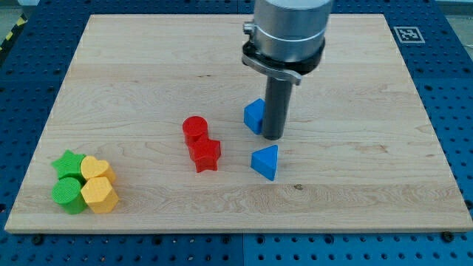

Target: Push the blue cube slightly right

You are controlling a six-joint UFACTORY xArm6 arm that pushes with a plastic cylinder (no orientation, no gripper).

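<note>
near the middle of the wooden board [148, 66], a little toward the view's right, my tip [273, 138] rests on the surface just at the right side of the blue cube [253, 115]. the rod rises straight up from there into the grey metal body of the arm [288, 29] at the view's top, and it covers the cube's right part, so only the left face and an edge show; whether the tip touches the cube or stands a hair apart i cannot tell. there are no fingers on this rig — just the plain rod, holding nothing.

below the tip, toward the view's bottom, lies a blue triangular block [265, 162], apart from both the cube and the rod. to the view's left of these sit two red pieces, touching each other: a red cylinder [195, 128] above and a red star-shaped block [205, 155] below it. they are near the blue cube but clear of it.

far off in the board's bottom-left corner is a tight cluster of four — a green star-shaped block [67, 162], a green cylinder [67, 194], a yellow heart-shaped block [96, 168] and a yellow hexagonal block [99, 196], all pressed together.

around the board runs a blue perforated table [451, 89], and a small black-and-white marker [407, 34] sits at the board's top-right corner.
</note>
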